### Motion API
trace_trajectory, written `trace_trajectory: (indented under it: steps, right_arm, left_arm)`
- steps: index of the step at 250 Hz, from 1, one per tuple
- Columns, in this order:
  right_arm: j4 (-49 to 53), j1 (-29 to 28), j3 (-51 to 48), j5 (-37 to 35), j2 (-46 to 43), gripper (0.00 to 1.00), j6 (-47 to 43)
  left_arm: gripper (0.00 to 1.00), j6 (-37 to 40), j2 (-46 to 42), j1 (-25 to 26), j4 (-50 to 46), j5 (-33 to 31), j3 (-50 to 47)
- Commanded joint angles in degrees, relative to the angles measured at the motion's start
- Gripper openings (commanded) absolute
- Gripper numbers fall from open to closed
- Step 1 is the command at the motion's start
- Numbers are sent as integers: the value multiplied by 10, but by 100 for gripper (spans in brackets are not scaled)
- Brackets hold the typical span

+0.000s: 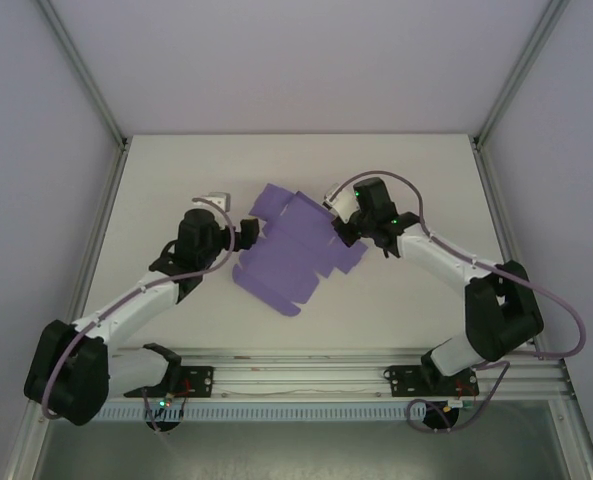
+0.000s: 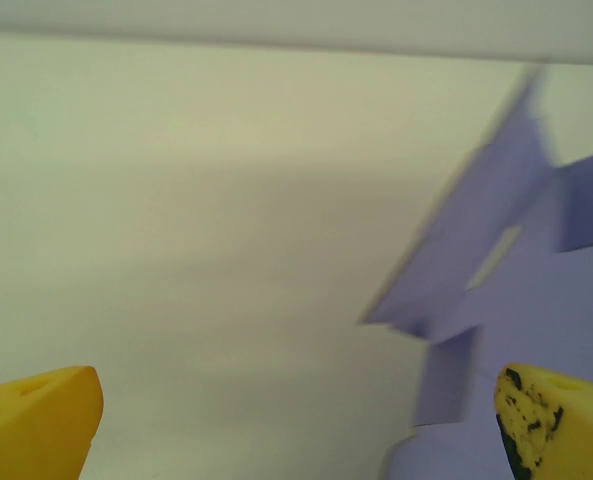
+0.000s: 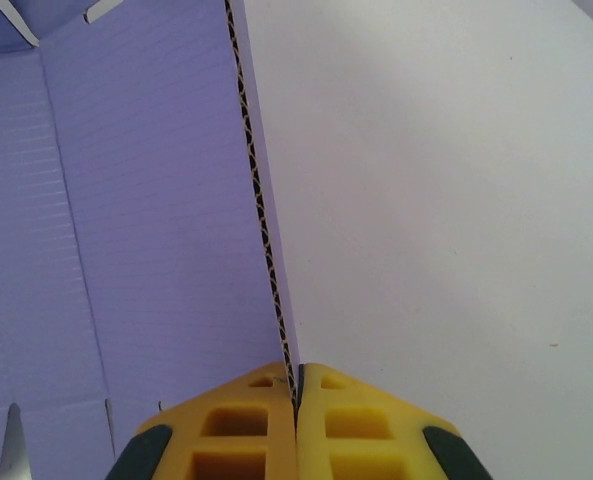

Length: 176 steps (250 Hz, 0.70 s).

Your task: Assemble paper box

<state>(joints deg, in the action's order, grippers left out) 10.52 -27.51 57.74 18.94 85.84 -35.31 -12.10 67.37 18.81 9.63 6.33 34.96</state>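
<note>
The paper box (image 1: 294,250) is a purple die-cut card sheet with flaps and tabs, lying mostly flat in the middle of the table. My right gripper (image 1: 348,232) is at its right edge, shut on a raised panel; in the right wrist view the corrugated edge of the paper box (image 3: 266,250) runs straight into the pinched yellow fingertips (image 3: 246,420). My left gripper (image 1: 244,232) sits at the sheet's left edge, open. In the left wrist view its yellow fingertips (image 2: 36,420) stand wide apart, nothing between them, with the purple paper box (image 2: 516,300) blurred at the right.
The white table (image 1: 176,190) is walled in by a grey frame with posts at the back corners. A metal rail (image 1: 296,378) carrying both arm bases runs along the near edge. Cables loop from both arms.
</note>
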Motion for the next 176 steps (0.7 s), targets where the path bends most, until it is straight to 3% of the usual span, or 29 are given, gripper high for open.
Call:
trace_trajectory:
  steps: [1,30,59,154,176]
  right_arm:
    - [-16,-3,-2,19,-18,0,-9]
    - [-16,-3,0,29,-16,0,-9]
    - [-11,-3,2,39,-15,0,-8]
    - [-6,-3,2,44,-17,0,-6]
    - [-6,-3,1,55,-16,0,-12]
  left_arm:
    - [100,-54,39,-27,-27,64,3]
    - [91,-51,99,-41,7,167,11]
    - [87,-78,153,-42,90,265,19]
    - [70,-97,264,-44,139,380,80]
    - [58,-106,278,-44,155,408,88]
